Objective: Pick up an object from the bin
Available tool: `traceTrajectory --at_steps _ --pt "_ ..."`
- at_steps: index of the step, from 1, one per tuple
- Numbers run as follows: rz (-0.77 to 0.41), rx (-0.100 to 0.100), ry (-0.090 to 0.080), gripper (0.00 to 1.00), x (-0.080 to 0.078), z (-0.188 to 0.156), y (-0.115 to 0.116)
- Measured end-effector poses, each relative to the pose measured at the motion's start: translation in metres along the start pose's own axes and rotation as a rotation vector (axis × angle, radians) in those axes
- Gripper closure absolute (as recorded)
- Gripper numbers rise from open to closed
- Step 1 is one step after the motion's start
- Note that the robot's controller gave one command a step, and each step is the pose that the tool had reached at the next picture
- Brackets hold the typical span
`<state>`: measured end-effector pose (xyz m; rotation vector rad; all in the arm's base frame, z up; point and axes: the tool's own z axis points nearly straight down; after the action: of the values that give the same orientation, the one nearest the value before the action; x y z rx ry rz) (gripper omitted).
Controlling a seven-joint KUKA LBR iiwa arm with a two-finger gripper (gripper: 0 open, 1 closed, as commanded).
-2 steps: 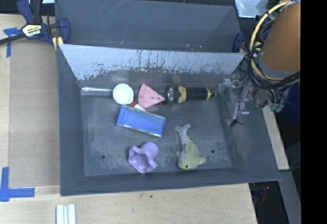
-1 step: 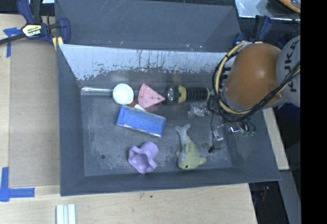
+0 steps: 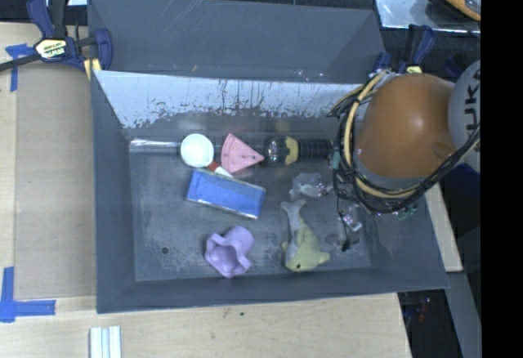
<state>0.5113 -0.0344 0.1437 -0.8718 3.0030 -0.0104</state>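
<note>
We see the gripper (image 3: 350, 227) just beside a yellowish toy (image 3: 306, 253) (bin's (image 3: 114, 201) lower right); open or closed, we cannot tell

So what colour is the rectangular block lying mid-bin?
The block is blue, clearest in the camera view, just below the white ball.

One camera, set high above the bin (image 3: 245, 38).
The bin is looked down on from a bit to one side, quite near; the arm (image 3: 404, 132) is seen at the right.
</note>
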Motion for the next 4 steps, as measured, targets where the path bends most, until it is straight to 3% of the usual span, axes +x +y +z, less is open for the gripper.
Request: traceTrajectory --at_steps 1,2,3,4 --pt "-0.263 -0.011 0.009 0.0 -0.013 0.031 0.025" --pt "-0.494 0.0 0.001 0.0 -0.002 0.073 0.0" --pt "-0.669 -0.009 0.004 1.0 0.009 0.072 0.013" --pt "-0.67 -0.009 0.004 1.0 0.009 0.072 0.013"
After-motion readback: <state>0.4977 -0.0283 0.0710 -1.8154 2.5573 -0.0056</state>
